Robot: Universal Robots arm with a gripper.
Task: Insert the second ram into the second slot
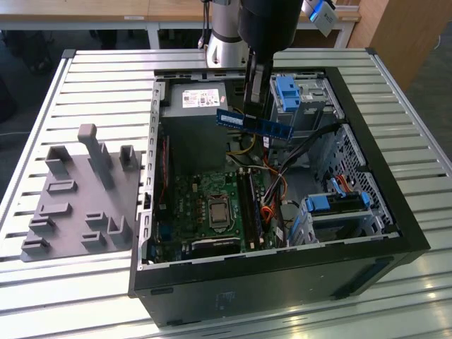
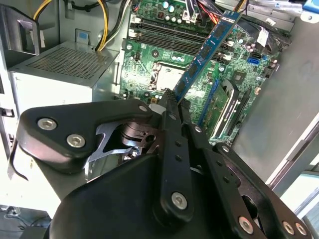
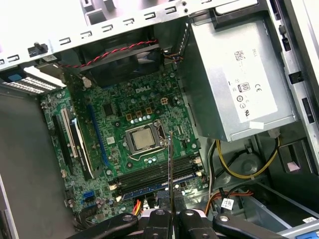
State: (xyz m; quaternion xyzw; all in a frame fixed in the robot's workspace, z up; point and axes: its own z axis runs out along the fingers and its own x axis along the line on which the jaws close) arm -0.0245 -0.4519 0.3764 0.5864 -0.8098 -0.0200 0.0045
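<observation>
Long thin blue circuit-board ram stick clamped between the tightly closed jaws of the black gripper, held aloft over the green motherboard of the open black computer case.

The open computer case lies on the slatted table, with the fixture block beside it on the exterior view's left. Inside, the second ram, clamped in the gripper, hangs above the motherboard, with the power supply beyond.

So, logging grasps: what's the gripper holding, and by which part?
The long flat blue circuit-board ram stick, pinched by the gripper near mid-length on its upper edge.
</observation>
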